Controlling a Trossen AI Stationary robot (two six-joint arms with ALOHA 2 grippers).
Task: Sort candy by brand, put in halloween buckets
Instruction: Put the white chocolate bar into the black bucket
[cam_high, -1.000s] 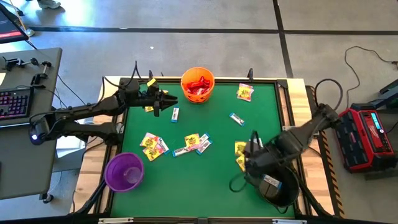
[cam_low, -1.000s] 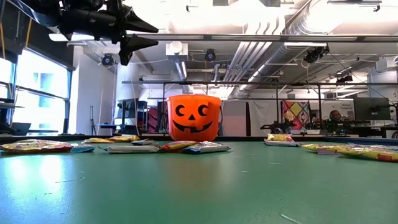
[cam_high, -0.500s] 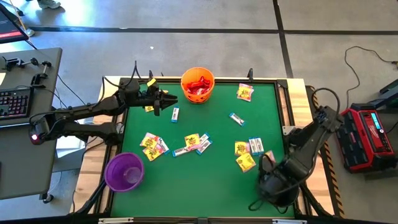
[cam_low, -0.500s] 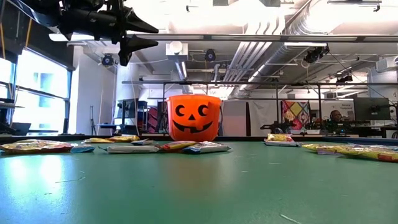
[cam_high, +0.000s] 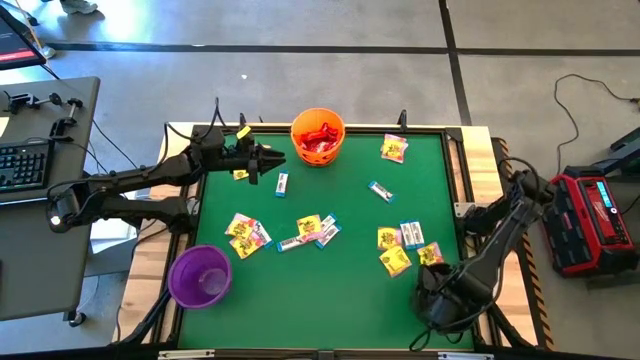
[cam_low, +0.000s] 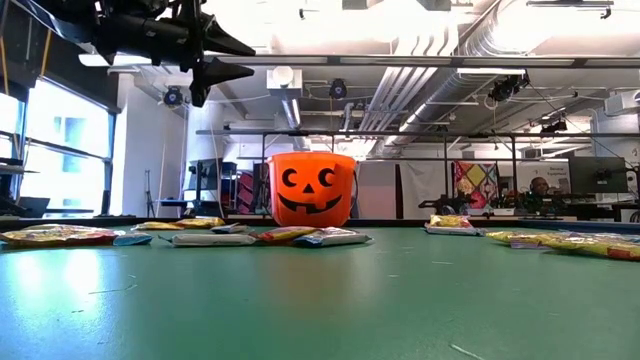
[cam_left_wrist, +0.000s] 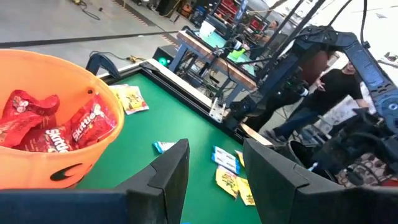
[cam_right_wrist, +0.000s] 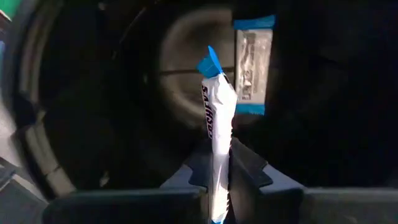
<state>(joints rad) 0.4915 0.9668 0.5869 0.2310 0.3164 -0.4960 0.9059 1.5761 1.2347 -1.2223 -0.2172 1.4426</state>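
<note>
While my right gripper (cam_right_wrist: 217, 171) pinches a white-blue candy packet (cam_right_wrist: 216, 118) between its fingertips, the packet hangs down from the jaws straight over the mouth of the black bucket (cam_right_wrist: 81, 124), where another white-blue packet (cam_right_wrist: 252, 65) already lies on the floor. Seen from above, that gripper sits over the black bucket (cam_high: 440, 300) at the table's near right corner. My left gripper (cam_high: 262, 160) hovers with its fingers (cam_left_wrist: 168, 171) parted and empty, just beside the orange pumpkin bucket (cam_high: 318, 138), which holds red Skittles packets (cam_left_wrist: 50, 127). Yellow and white-blue packets (cam_high: 310, 230) lie scattered across the green table (cam_high: 340, 290), and the purple bucket (cam_high: 200, 276) stands at the near left
</note>
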